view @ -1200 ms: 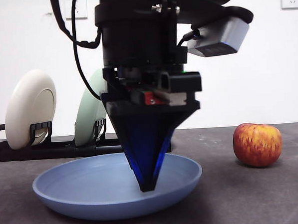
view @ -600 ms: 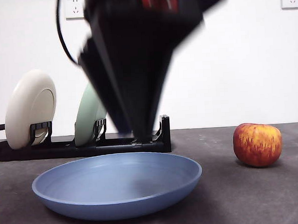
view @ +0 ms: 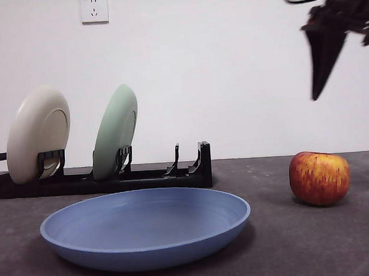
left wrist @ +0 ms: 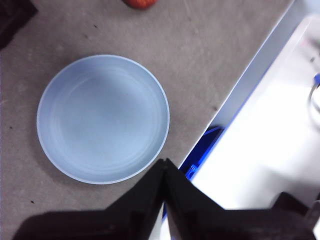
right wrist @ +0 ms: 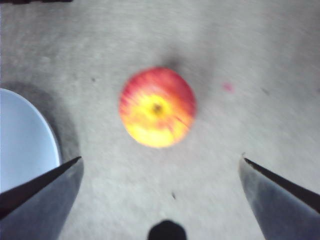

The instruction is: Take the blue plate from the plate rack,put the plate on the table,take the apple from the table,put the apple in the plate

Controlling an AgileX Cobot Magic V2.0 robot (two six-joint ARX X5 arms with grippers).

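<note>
The blue plate lies flat on the table, low and left of centre in the front view: round, shallow, matte light blue with a raised rim, nothing in it. The apple stands on the table at the right, well apart from the plate, red with yellow-orange streaks. Behind the plate the plate rack holds a cream plate and a pale green plate on edge at the left.

In the upper right corner of the front view a dark pointed jaw hangs high above the apple, the rest cut off by the frame. The right gripper has its jaws spread wide, the apple blurred between them below. The left gripper has its jaws pressed together, empty, high above the blue plate; only a sliver of the apple shows at the top edge
</note>
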